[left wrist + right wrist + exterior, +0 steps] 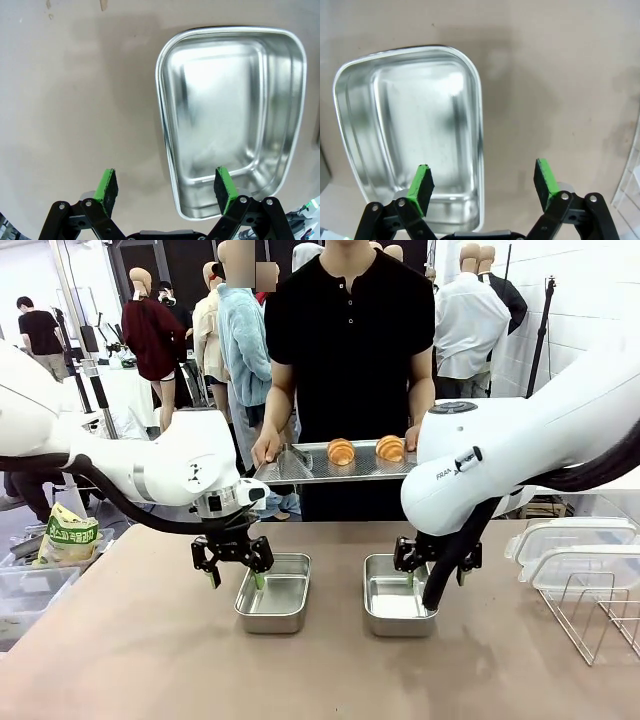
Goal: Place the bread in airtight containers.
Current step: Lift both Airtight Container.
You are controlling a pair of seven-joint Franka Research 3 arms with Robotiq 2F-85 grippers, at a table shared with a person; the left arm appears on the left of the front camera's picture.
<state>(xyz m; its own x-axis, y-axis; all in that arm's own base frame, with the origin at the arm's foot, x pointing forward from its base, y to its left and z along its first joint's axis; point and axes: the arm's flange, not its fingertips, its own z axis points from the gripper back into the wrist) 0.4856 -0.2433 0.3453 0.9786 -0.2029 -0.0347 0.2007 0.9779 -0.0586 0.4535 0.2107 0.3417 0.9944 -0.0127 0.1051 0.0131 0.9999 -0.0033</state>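
On the table two steel containers stand apart, with bare table between them. The left gripper (235,576) hangs wide open and empty over the outer rim of the left container (284,612). The right gripper (436,576), equally open and empty and partly hidden by its arm, straddles the rim of the right container (385,612). Two bread rolls (341,451) lie on the person's tray (300,468).

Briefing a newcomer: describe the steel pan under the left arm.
On the tan table, a shallow, shiny rectangular steel pan sits beside its twin. Unlike the twin, it lies farther from the clear plastic lids, its rim between the left gripper's open jaws.
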